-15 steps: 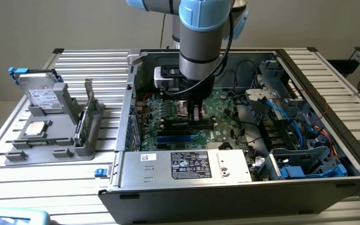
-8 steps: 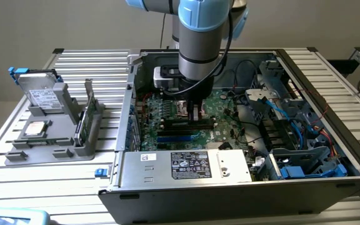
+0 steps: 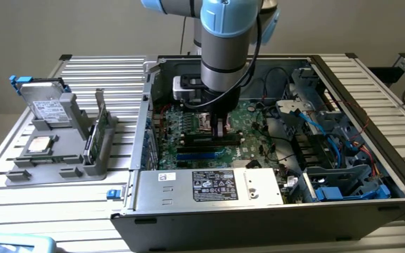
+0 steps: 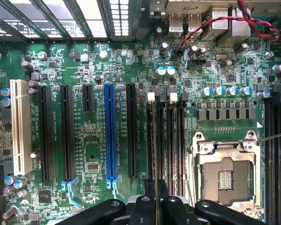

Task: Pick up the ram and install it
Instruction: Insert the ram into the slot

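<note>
**First voice:** As the scene is laid out, what is to be pictured first?

**Second voice:** An open computer case [image 3: 259, 221] is seen lying on a slatted metal worktop [image 3: 61, 211], with its green motherboard [image 3: 255, 118] exposed. A robot arm [image 3: 223, 52] is seen reaching down into the case from above. Its pincer [image 3: 220, 126] is held just over the black memory slots [image 3: 202, 140], beside the bare processor socket [image 4: 225, 176].

**First voice:** And the ram, where is it found?

**Second voice:** In the wrist view, a thin edge is seen pinched between the two dark fingers [image 4: 145, 206]. It is judged to be the ram [image 4: 155, 185], viewed edge-on (so its chips cannot be made out). It is lined up along one of the slots. The pincer is closed almost fully and clamped on that thin board.

**First voice:** How much of the task can be counted as done?

**Second voice:** The pick-up is judged complete, since the ram is gripped and held over the board. The install is judged unfinished. Whether the stick is touching the slot or seated in it cannot be told, and no clear sign is given either way by the white clips [image 4: 151, 97] at the slot ends.

**First voice:** Is anything else to be noted?

**Second voice:** On the exterior view's left, a grey holder [image 3: 55, 163] is set on the worktop. A larger green card [image 3: 95, 134] is stood upright in it, well apart from the case.
</note>
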### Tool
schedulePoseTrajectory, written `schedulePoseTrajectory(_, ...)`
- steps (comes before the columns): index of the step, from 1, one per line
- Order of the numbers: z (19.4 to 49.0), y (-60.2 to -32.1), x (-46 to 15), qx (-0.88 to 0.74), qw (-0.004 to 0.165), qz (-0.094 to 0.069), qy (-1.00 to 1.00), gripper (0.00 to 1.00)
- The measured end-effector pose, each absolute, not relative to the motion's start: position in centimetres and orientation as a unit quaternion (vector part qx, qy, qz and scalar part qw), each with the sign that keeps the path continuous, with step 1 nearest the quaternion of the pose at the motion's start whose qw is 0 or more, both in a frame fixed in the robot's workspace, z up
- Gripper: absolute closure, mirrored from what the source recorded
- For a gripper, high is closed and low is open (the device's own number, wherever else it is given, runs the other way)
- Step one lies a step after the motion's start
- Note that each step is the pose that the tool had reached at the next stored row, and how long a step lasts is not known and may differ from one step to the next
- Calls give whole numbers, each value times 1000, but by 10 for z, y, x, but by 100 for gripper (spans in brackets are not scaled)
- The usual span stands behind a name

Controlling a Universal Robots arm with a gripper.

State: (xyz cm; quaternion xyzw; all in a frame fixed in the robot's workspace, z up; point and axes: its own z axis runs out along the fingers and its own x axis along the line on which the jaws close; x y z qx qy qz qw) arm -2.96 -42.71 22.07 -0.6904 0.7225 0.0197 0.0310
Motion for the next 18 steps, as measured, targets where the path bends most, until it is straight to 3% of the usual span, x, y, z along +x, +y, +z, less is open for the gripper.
schedulePoseTrajectory(18, 219, -427, -30, -690, 31, 20, 723, 85)
